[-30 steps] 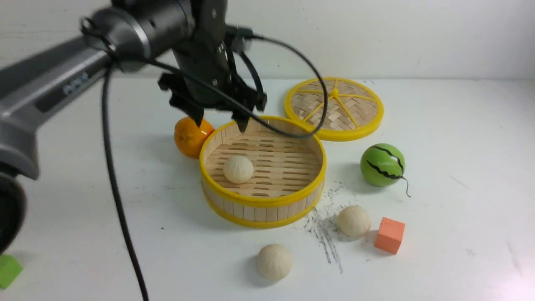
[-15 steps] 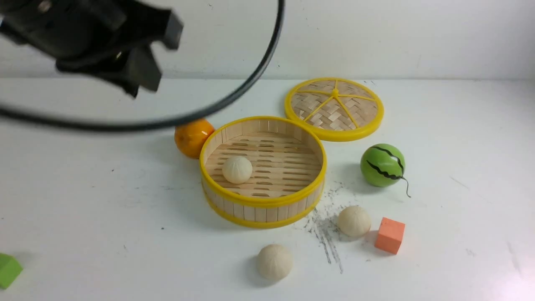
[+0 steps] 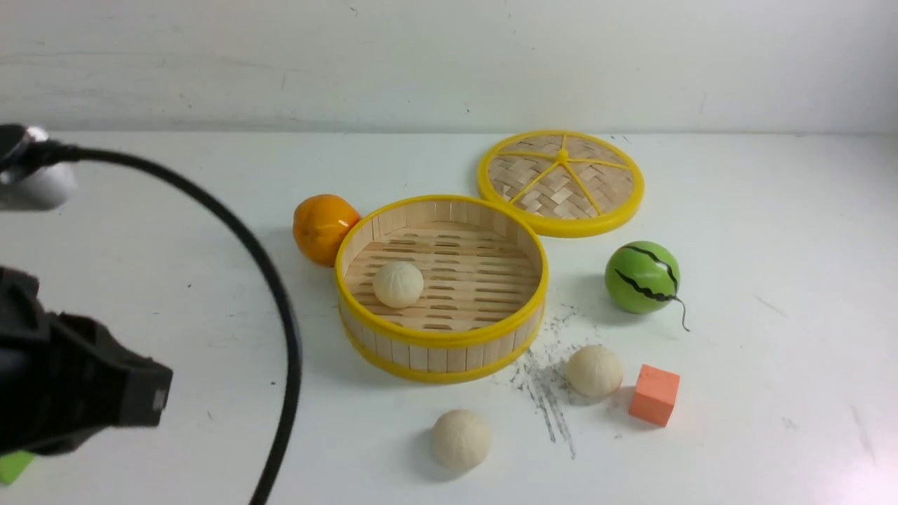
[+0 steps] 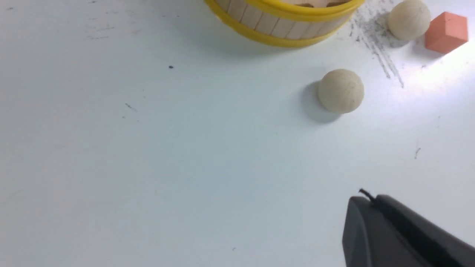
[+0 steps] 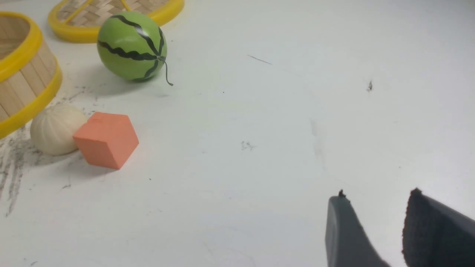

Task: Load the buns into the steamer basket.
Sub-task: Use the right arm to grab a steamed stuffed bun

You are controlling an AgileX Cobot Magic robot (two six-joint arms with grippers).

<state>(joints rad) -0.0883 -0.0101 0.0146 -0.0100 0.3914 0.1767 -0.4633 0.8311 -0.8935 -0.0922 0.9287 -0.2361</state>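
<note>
Front view, white surface, items as laid out:

1. Steamer basket: centre of frame, upright, open at the top.
2. First bun: inside the basket, on the slatted floor, left of its middle.
3. Second bun: on the surface below the basket, lower centre of frame, apart from the wall.
4. Third bun: on the surface at the basket's lower right, outside it, at the edge of grey scuff marks.
5. Orange cube: just to the right of the third bun.
6. Orange: against the basket's left outer wall; whether they touch cannot be told.
7. Woven lid: lying flat, upper centre-right, its yellow rim meeting the basket's far rim.
8. Watermelon ball: right of the basket, well clear of it.
9. Green block: lower left corner, mostly hidden.
10. Left arm: a dark, blurred mass at lower left, with a black cable arching over it.

Left gripper: only one dark finger shows in the left wrist view, above bare surface, and the gripper is shut.

Right gripper: both fingers show in the right wrist view, parted by a modest gap with nothing between them, well apart from the cube and the third bun.
</note>
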